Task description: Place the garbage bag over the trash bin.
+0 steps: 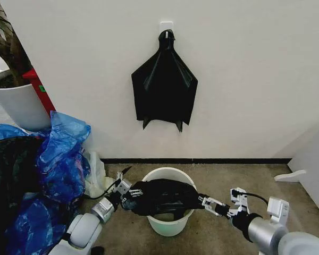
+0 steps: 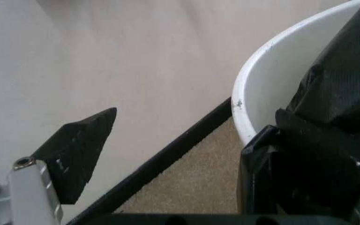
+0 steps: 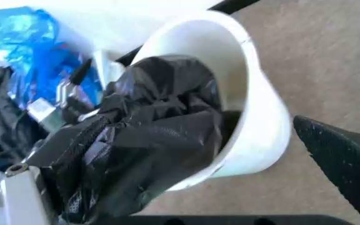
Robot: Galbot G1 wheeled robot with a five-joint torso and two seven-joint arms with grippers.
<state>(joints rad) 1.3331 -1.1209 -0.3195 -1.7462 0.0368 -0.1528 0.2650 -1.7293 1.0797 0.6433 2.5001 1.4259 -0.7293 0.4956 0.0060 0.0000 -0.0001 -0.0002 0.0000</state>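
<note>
I'm mid-draping: left gripper (image 1: 128, 193) and right gripper (image 1: 202, 201), each open with only one finger at the garbage bag (image 1: 162, 195), stretch it above the trash bin (image 1: 170, 226) on the floor; next needs lowering over the rim

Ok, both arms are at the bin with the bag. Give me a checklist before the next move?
1. Left gripper at the garbage bag: ok, one finger outside, open.
2. Right gripper at the bag's other side: ok; open, not gripping.
3. Bag above the trash bin: ok.
4. Bag mouth over the rim: not ok, bunched.
5. Bin upright: ok.
</note>
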